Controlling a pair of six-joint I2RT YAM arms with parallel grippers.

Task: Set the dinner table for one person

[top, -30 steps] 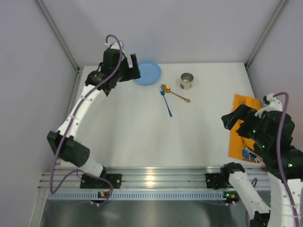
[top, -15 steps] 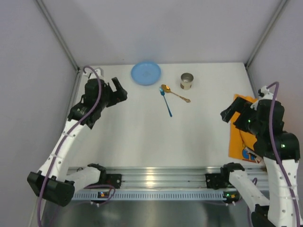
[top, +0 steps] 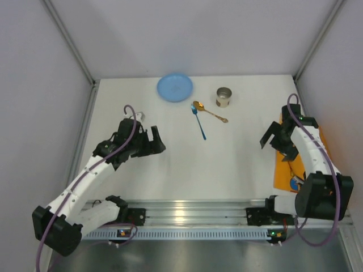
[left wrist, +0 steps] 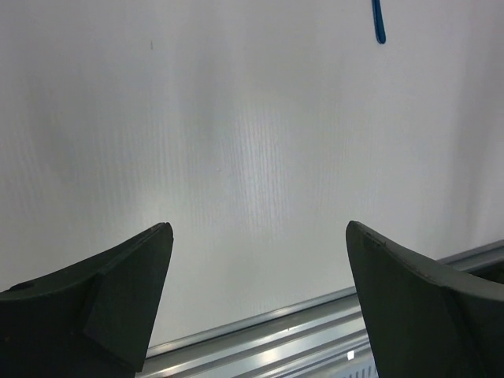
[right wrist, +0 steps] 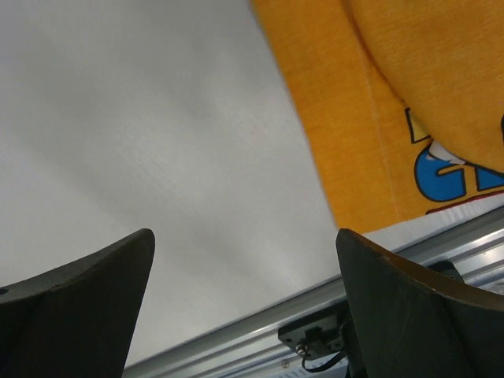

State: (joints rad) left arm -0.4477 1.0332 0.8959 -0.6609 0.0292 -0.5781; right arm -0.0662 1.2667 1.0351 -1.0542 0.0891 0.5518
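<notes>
One broad white worktop point(top: 170, 170) is the thing to be set. It looks rigid, matte and fixed, so it is a surface to place on, not something to grasp.

- **Plate:** The blue plate point(top: 174, 88) at the far edge is probably light and slick, and is best pinched at the rim.
- **Cup:** The metal cup point(top: 224, 97) near it looks stiff and could be taken across its wall.
- **Spoon and fork:** The gold spoon point(top: 210, 111) and blue fork point(top: 199, 126) meet at their heads. They are thin and lie low, so take each across its handle.
- **Placemat:** The orange placemat point(top: 282, 175) lies along the right edge. It is likely floppy, so take a corner.

The left hand point(top: 159, 140) hangs wide open and empty over the middle of the worktop's left half. The right hand point(top: 273, 143), equally open and empty, hovers at the placemat's inner edge.
</notes>
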